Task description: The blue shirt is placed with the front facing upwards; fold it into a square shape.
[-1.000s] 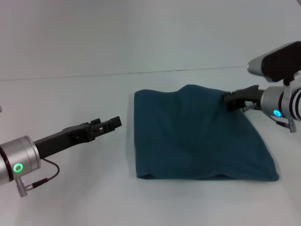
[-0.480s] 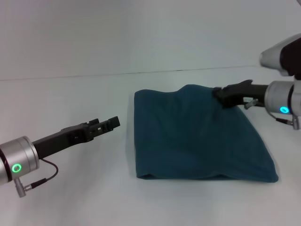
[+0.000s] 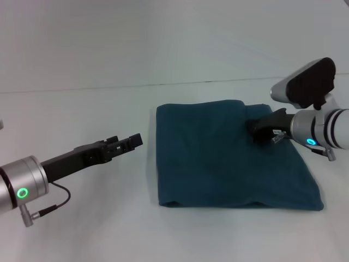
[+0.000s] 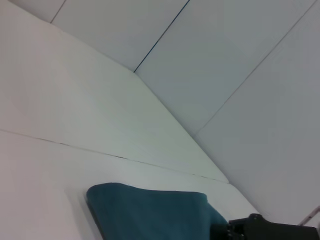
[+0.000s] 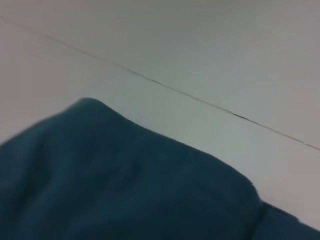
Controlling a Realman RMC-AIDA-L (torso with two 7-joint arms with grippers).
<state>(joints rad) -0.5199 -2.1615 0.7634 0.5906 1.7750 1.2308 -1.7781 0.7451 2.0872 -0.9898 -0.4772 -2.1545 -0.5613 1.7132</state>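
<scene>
The blue shirt [image 3: 232, 155] lies folded into a rough square on the white table [image 3: 82, 109], plain teal side up, so its lettering and collar are hidden. Its near right corner flares out wider than the far edge.

The right tool [image 3: 257, 130] rests on the shirt's far right part, its dark tips sunk into the cloth there; whether they pinch the fabric or only press on it cannot be told (the tips merge with the dark cloth in the head view). The right wrist view shows only shirt and table, none of that arm's own fingers. The right arm reaches in low from the shirt's right side, its forearm slanting down.

The left tool [image 3: 126, 144] hangs above bare table to the left of the shirt, apart from it, empty, its forearm slanting up toward the shirt. Its fingers' spread cannot be made out.
</scene>
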